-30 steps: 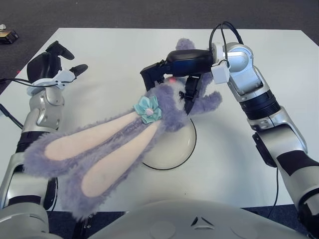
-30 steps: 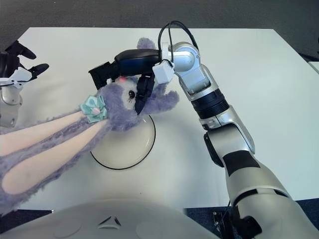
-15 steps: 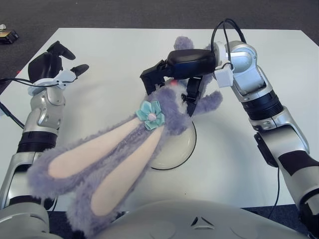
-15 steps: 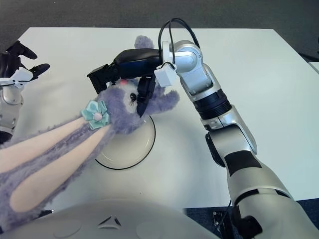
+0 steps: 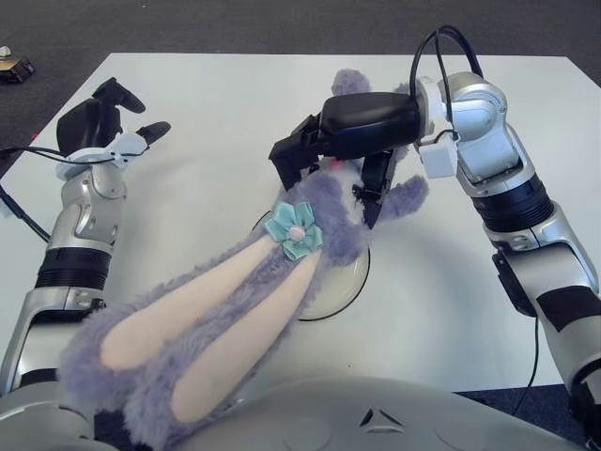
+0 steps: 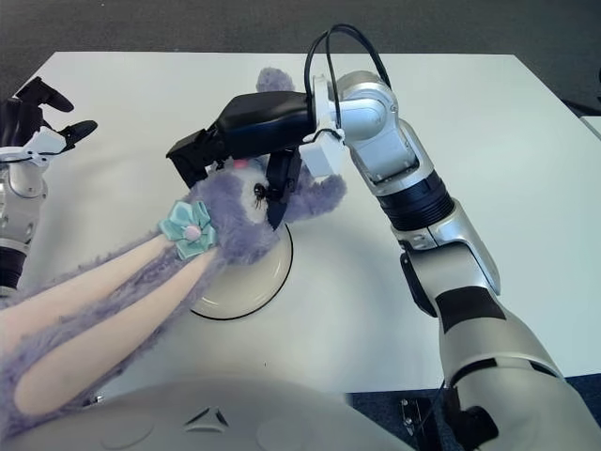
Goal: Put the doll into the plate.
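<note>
Doll (image 5: pixel 324 211): plush rabbit, lavender fur, long ears with pale pink lining, black bead eye, pink nose. Held aloft by the head; its body hangs over the far rim of the plate, while the ears trail toward the camera and to the robot's left, past the near edge of the bench. Whether any part of it touches the plate cannot be told.

Bow (image 5: pixel 297 230): teal fabric flower with a pink centre, fixed at the base of the ears.

Right robot hand (image 5: pixel 331 160): black two-finger unit, reaching in from the right. Fingers clamped around the doll's head, one at the far left side, the other down across the face.

Plate (image 6: pixel 255 287): round, white, dark-rimmed, lying flat at the middle of the bench. Its far and left portions are covered by the doll; the near-right arc shows clear.

Left robot hand (image 5: pixel 94 127): black, fingers spread apart and holding nothing, showing above the far left part of the bench, well apart from doll and plate.

Bench (image 5: pixel 441 310): white, flat top, dark floor beyond its edges.
</note>
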Controlling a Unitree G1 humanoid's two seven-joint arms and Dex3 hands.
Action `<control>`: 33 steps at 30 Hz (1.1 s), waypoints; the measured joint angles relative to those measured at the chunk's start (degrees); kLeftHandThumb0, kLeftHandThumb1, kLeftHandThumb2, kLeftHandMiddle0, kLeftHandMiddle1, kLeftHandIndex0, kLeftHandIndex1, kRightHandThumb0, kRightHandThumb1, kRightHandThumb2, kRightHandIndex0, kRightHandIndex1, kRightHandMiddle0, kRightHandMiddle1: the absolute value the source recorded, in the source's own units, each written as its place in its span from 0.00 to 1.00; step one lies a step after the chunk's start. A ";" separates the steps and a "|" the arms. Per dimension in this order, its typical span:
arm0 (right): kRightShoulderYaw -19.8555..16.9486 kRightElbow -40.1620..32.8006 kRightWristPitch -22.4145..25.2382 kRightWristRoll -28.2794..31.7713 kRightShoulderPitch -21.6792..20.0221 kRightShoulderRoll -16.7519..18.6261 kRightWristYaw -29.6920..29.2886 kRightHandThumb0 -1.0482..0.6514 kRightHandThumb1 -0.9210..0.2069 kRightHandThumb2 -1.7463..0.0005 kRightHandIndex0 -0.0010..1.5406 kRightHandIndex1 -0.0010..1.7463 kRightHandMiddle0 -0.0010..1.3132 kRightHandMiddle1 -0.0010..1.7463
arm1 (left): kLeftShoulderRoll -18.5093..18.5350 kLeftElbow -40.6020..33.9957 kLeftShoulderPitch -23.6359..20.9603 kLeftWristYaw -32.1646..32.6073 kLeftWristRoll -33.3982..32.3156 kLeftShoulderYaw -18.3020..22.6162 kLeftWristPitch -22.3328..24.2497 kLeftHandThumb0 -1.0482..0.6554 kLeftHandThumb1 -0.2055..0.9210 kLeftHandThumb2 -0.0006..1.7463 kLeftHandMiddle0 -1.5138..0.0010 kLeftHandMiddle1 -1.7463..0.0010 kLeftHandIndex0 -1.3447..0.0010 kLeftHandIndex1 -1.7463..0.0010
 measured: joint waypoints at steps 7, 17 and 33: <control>-0.07 2.51 -1.81 1.61 1.96 1.40 -0.71 0.42 0.00 0.80 0.30 0.20 0.21 0.82 | -0.21 -0.02 -0.03 -0.02 0.04 -0.18 0.13 0.40 1.00 0.12 0.55 0.12 0.60 0.20; -0.63 0.09 11.65 5.39 2.21 0.86 0.58 0.32 0.00 0.85 0.01 0.00 0.08 0.10 | -0.52 -0.01 -0.21 -0.02 0.15 -0.62 0.23 0.40 1.00 0.12 0.55 0.12 0.60 0.20; -1.75 -1.28 22.30 9.01 1.47 1.37 2.82 0.36 0.00 0.86 0.00 0.00 0.06 0.05 | -1.83 -0.37 -1.02 -0.06 1.01 -1.46 0.65 0.40 1.00 0.12 0.56 0.13 0.60 0.20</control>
